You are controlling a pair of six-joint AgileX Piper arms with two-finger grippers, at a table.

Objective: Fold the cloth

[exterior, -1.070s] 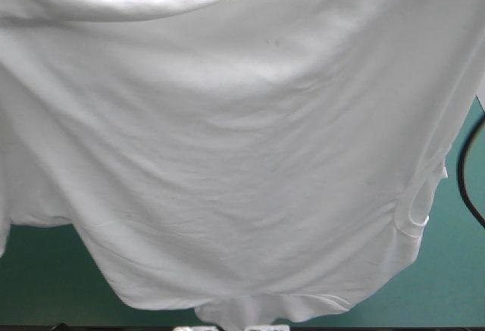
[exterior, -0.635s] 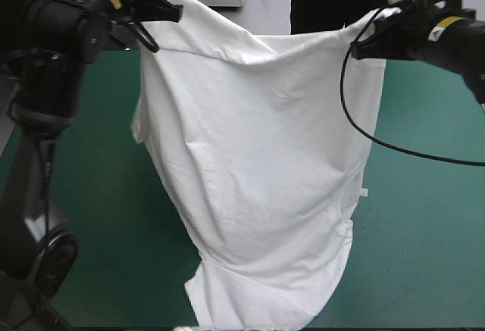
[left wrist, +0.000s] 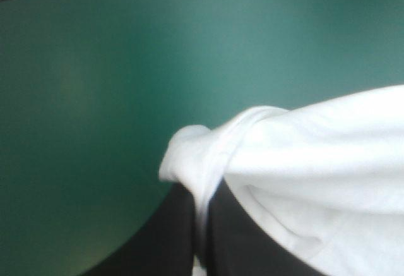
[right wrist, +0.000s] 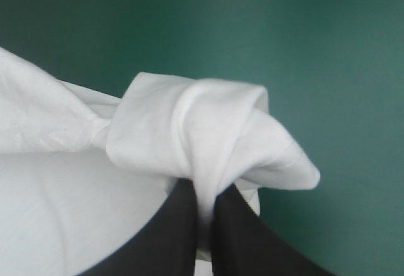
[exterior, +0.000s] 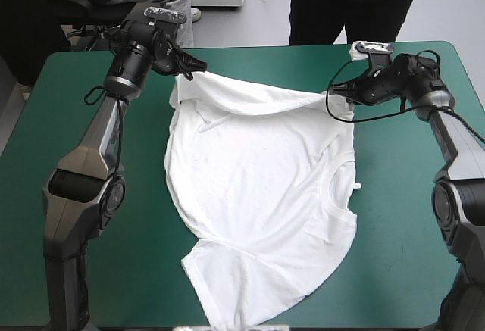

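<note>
The T-shirt [exterior: 261,195] was spread mostly flat on the teal-green cover [exterior: 409,225], its raised far corners clamped by the left gripper [exterior: 188,72] and right gripper [exterior: 335,90], and was judged light, limp and best held by its edges.

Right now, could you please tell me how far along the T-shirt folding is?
Done: the T-shirt lies spread mostly flat on the teal-green cover. In hand: the left gripper and right gripper, jaws shut, each pinch a far corner. Left: no fold shows yet, so all the folding remains.
</note>
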